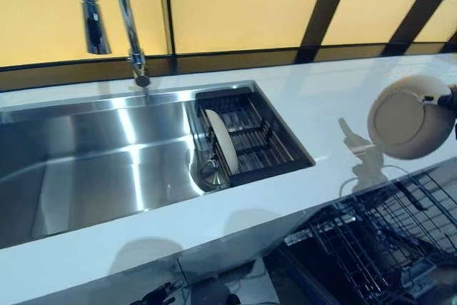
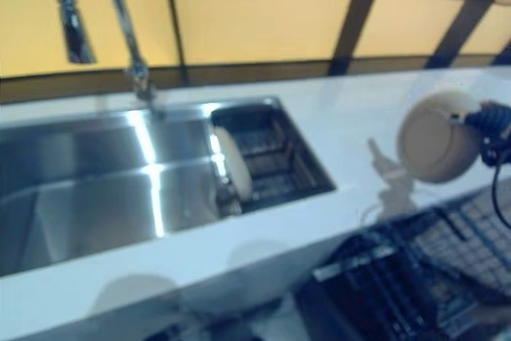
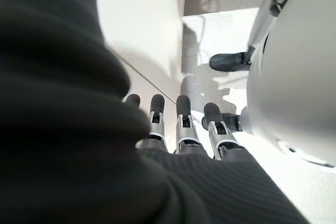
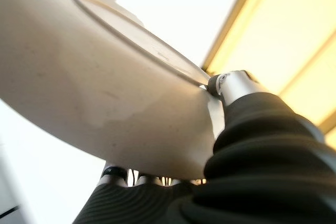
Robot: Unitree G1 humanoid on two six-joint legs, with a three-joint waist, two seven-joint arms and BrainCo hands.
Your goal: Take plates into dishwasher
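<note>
Two round beige plates are in view: one (image 1: 409,116) is held up on edge at the right above the white countertop (image 1: 314,108), the other (image 1: 222,142) stands on edge in the single dark slatted drying rack (image 1: 258,137). There is one stainless steel sink basin (image 1: 86,162), with one chrome tap above it. One black wire dishwasher rack (image 1: 389,237) shows below the counter.
</note>
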